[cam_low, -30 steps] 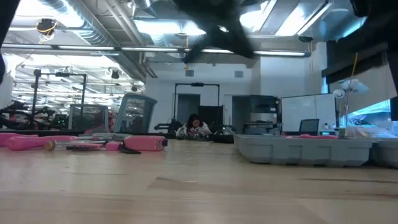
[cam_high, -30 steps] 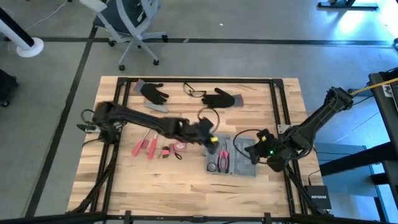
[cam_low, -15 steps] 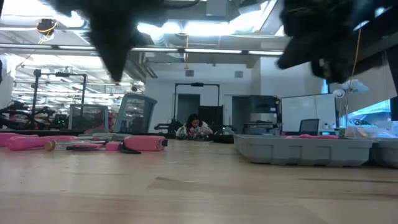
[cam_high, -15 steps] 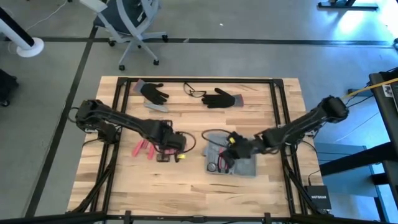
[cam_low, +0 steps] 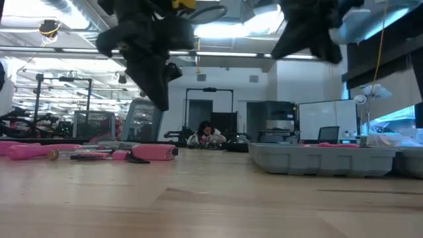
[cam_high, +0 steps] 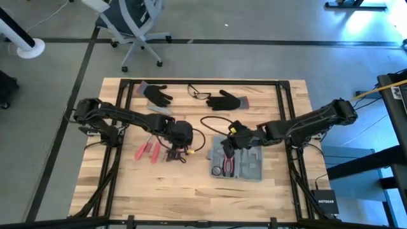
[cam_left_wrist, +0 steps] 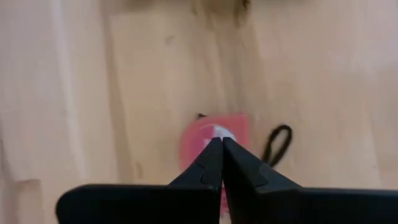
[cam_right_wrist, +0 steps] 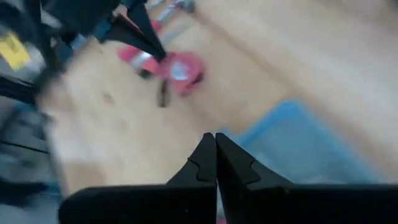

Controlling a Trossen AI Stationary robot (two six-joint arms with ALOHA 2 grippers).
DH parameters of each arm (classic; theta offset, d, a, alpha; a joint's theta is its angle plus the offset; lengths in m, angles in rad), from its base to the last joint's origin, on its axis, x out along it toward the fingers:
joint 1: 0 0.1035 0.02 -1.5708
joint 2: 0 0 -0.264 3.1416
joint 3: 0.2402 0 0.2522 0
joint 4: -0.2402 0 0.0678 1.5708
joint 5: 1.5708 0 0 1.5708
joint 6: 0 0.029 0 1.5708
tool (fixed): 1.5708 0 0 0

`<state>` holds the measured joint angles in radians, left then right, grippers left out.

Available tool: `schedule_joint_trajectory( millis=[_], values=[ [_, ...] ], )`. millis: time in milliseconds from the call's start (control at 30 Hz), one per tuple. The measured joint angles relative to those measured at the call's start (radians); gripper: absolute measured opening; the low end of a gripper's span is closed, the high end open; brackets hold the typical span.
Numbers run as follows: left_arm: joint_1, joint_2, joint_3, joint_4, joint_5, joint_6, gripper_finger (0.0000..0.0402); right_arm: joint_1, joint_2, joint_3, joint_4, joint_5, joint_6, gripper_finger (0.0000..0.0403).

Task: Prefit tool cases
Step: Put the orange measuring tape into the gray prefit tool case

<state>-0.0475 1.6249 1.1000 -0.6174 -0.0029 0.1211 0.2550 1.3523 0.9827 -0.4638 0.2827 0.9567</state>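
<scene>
Left gripper (cam_high: 180, 147) hangs over a red tool (cam_left_wrist: 214, 140), fingers closed, empty. Right gripper (cam_high: 224, 144), fingers closed and empty, hovers at the case (cam_high: 251, 168).

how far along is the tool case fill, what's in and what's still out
Partly done. The open tool case already holds at least one red-handled pliers. Nothing is in hand: the left gripper is shut and empty over a small red tool, and the right gripper is shut and empty at the case's left edge. Still out: the red-handled tools on the wood left of the case.
</scene>
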Motion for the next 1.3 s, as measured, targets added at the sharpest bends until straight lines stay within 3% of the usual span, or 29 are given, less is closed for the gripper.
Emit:
schedule_joint_trajectory(
  millis=[133, 300, 600, 867, 1300],
  values=[
    [0.03, 0.0, 0.003, 0.005, 0.018, 0.009, 0.0007, -0.002, 0.022, 0.134, -0.295, 0.029, -0.1, 0.0002],
    [0.044, 0.015, 0.003, 0.001, 0.079, 0.076, 0.0061, -0.008, 0.023, 0.154, -0.372, -0.032, -0.17, 0.0031],
    [0.046, 0.066, 0.003, -0.012, 0.078, 0.22, 0.0181, -0.007, 0.081, 0.154, -0.408, -0.058, -0.337, 0.0173],
    [0.045, 0.102, 0.003, -0.019, 0.078, 0.106, 0.0234, -0.007, 0.137, 0.154, -0.399, -0.08, -0.339, 0.0268],
    [0.031, 0.157, 0.003, 0.023, 0.061, 0.123, 0.0251, -0.007, 0.174, 0.152, -0.384, -0.073, -0.34, 0.0282]
  ],
)
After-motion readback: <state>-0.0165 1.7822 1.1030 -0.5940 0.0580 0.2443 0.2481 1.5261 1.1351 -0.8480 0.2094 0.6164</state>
